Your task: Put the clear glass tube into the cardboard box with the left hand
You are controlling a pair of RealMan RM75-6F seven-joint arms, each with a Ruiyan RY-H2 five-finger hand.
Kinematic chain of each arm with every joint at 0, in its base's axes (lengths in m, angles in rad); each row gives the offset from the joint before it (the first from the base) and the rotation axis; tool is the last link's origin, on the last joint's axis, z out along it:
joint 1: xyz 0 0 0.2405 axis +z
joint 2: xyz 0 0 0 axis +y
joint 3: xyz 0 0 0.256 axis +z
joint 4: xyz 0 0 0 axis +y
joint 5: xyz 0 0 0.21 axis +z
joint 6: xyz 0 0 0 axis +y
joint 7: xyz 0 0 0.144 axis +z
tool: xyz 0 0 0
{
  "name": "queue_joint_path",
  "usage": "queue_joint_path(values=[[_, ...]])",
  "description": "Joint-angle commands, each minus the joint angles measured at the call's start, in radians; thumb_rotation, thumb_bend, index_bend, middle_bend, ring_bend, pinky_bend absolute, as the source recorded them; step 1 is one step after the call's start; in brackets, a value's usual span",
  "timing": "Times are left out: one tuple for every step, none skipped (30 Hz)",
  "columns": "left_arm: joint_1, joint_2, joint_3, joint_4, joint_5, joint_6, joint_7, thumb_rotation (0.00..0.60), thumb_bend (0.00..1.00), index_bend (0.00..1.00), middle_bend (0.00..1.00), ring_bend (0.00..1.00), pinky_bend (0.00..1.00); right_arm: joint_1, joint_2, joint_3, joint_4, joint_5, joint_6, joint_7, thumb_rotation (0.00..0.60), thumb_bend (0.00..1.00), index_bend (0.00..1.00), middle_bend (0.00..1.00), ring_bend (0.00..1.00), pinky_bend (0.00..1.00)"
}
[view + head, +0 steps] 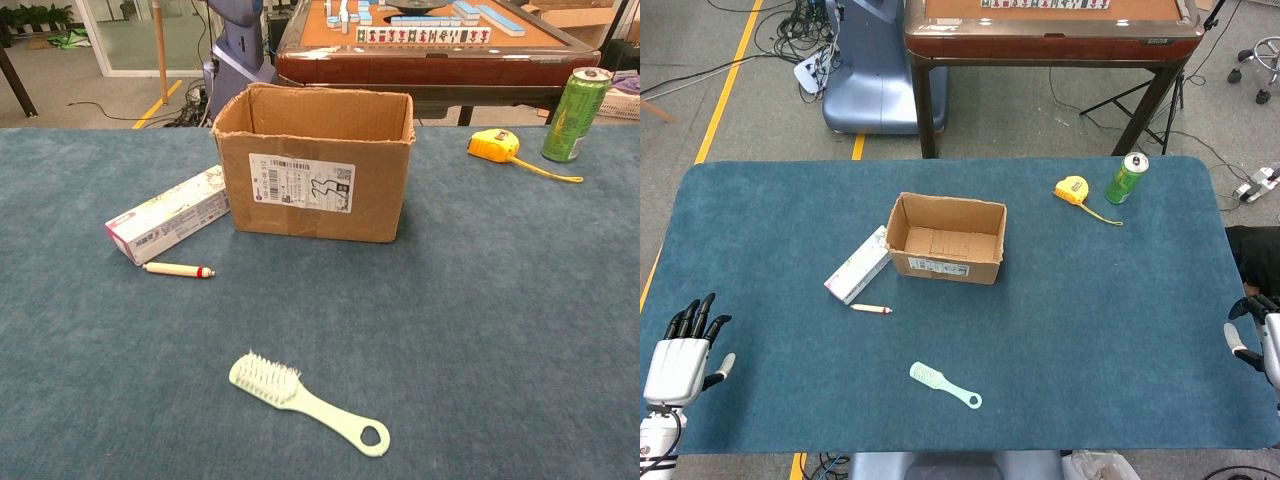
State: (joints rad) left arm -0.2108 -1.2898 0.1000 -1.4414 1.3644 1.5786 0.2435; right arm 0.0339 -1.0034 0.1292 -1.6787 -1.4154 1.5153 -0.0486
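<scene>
Two hands show only in the head view, one at each side edge of the table (1120, 300), which has a soft, fuzzy dark blue cloth on it.

At the far left, the left hand (675, 355) is at the near corner, over the table's edge. Its white back is up, and its dark fingers (692, 318) are straight and a little apart, with nothing in them.

Next to the right lies a long rectangular carton (857, 264) of glossy printed card, with one end touching the left wall of the cardboard box. Just in front of the carton is a slim cream stick (871, 308) with a red tip, lying flat on the cloth. I cannot tell if this stick is the clear glass tube, so I cannot tell where the tube is.

The cardboard box (946, 238) stands upright and open, made of plain brown corrugated card with a white label on its front wall (inside, the head view shows only brown flaps).

Nearer to the front edge, well apart from the box, lies a pale green plastic brush (945, 386) with short bristles and a hole in its handle.

Far back to the right is a rounded yellow tape measure (1072, 189) with some tape pulled out, and just beside it stands a shiny green can (1127, 178).

At the far right edge only a part of the right hand (1255, 340) shows, and I cannot tell how its fingers lie.
</scene>
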Motion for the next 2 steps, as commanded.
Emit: queue_joint_path(values=[[0.005, -0.002, -0.011, 0.003, 0.007, -0.009, 0.005, 0.600, 0.28, 0.26, 0.00, 0.00, 0.12, 0.008, 0.002, 0.000, 0.002, 0.004, -0.014, -0.001, 0.600, 0.36, 0.56, 0.49, 0.42, 0.51], [0.008, -0.002, -0.015, 0.004, 0.009, -0.013, 0.004, 0.600, 0.28, 0.26, 0.00, 0.00, 0.12, 0.011, 0.002, 0.000, 0.003, 0.001, -0.015, 0.000, 0.600, 0.36, 0.56, 0.49, 0.42, 0.51]])
